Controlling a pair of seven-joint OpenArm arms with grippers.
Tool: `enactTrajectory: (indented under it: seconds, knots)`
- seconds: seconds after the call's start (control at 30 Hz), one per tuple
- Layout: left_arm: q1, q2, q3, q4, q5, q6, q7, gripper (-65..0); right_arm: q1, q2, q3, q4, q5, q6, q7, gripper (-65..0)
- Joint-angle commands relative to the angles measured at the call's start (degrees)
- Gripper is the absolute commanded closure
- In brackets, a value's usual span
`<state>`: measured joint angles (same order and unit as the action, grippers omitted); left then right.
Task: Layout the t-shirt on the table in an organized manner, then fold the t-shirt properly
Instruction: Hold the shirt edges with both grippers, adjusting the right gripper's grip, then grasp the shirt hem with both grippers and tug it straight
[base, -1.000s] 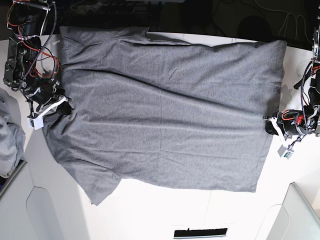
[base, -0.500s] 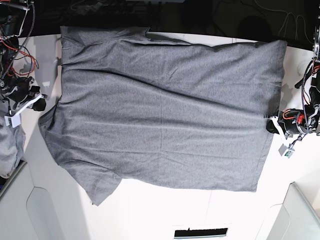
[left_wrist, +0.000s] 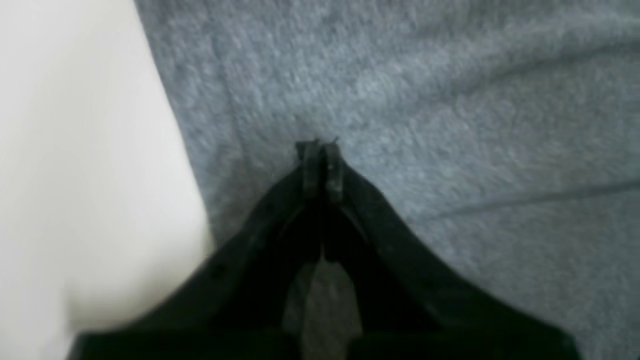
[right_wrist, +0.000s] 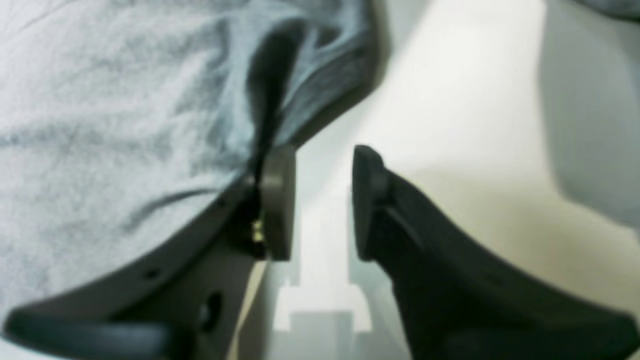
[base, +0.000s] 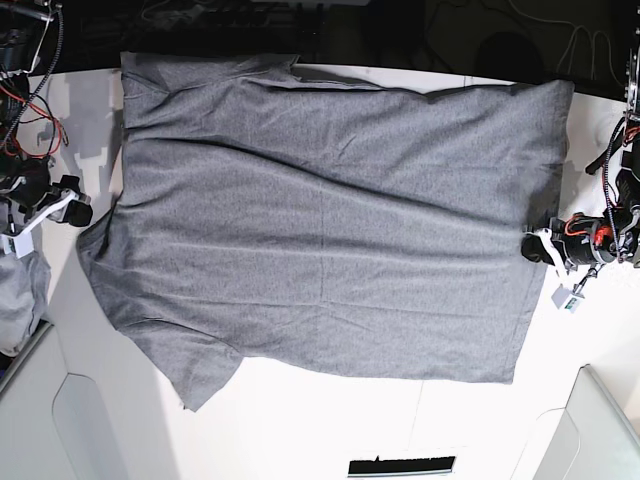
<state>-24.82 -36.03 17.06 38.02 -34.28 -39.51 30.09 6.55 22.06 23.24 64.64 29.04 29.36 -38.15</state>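
The grey t-shirt lies spread flat across the white table. One short sleeve points to the lower left. My left gripper is at the shirt's right-hand hem, shut on the fabric. In the left wrist view its closed tips pinch the grey knit close to the cloth's edge, with bare table beside it. My right gripper stands open just off the shirt's left edge. In the right wrist view its jaws are apart over bare table. Neither finger touches the shirt's rim.
Another heap of grey cloth lies at the far left edge, also seen as a blurred grey shape. White raised panels sit at the lower left and lower right. A dark slot is at the near edge.
My right gripper moved left, drawing the shirt's left edge outward, then opened and let go of the cloth. The left gripper kept its hold at the hem.
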Motion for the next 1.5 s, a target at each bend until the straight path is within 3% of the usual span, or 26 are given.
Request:
enactTrajectory:
  seconds: [0.0,0.43,0.53,0.57,0.6,1.0,1.47]
  knots:
    - [-0.7,-1.1,-0.2,1.7,-1.4,-0.5,-0.1,0.0,0.3,0.4,0.3,0.6,0.9,0.4,1.0,-20.2]
    - [5.6,-1.0,-0.2,10.4,-2.0,-0.5,0.0,0.0,-0.4,-7.7,0.3,-0.7,0.3,1.1,1.7,-19.3]
    - [5.8,-1.0,-0.2,10.4,-2.0,-0.5,0.0,0.0,-0.4,-8.1,0.3,-0.7,0.3,1.1,1.9,-6.0]
    - [5.8,-1.0,-0.2,10.4,-1.9,-0.5,0.0,0.0,-0.4,-8.0,0.3,-0.7,0.3,1.0,2.0,-0.7]
    - [5.8,-1.0,-0.2,10.4,-1.9,-0.5,0.0,0.0,-0.4,-7.7,0.3,-0.7,0.4,1.0,2.2,0.0]
    - [5.8,-1.0,-0.2,10.4,-0.2,-0.5,1.9,0.0,-0.4,-3.3,0.4,3.3,0.6,1.4,2.1,0.0]
    - [5.8,-1.0,-0.2,10.4,-0.2,-0.5,3.0,0.0,-0.4,4.7,0.4,4.0,0.5,1.3,2.1,0.0]
